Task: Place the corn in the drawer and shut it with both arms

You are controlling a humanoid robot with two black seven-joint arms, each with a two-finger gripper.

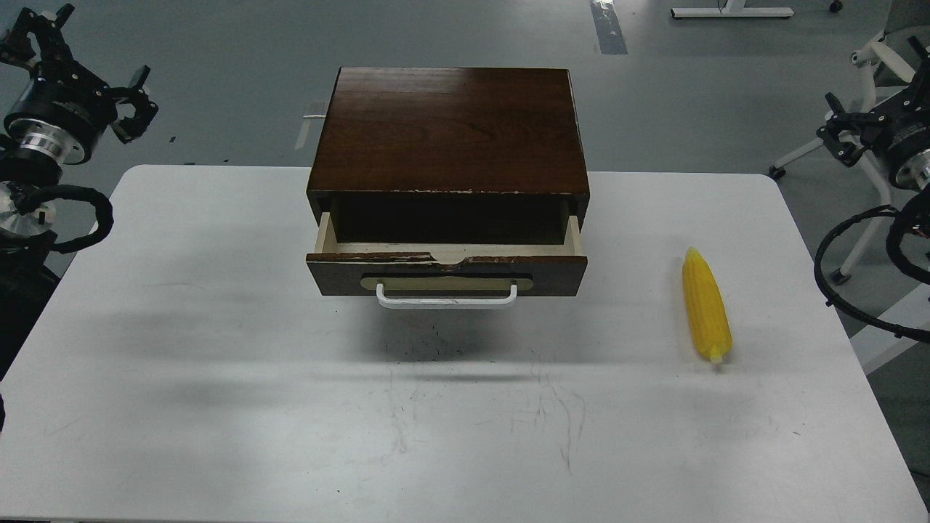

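Observation:
The corn (706, 305), a bright yellow cob, lies on the white table (218, 363) right of the cabinet, its pale stub end toward me. The drawer (447, 270) is pulled partly out of the dark-brown cabinet (450, 127); its white bar handle (446, 298) faces me and its inside looks empty. My left gripper (139, 98) hovers off the table's far left corner, open and holding nothing. Beyond the table's right edge, my right gripper (834, 127) hangs open, also with nothing in it, well above and right of the corn.
The cabinet stands at the table's far middle. Black cables (835, 283) loop from the right arm past the table's right edge. A white chair base (864, 156) stands on the grey floor behind the right arm.

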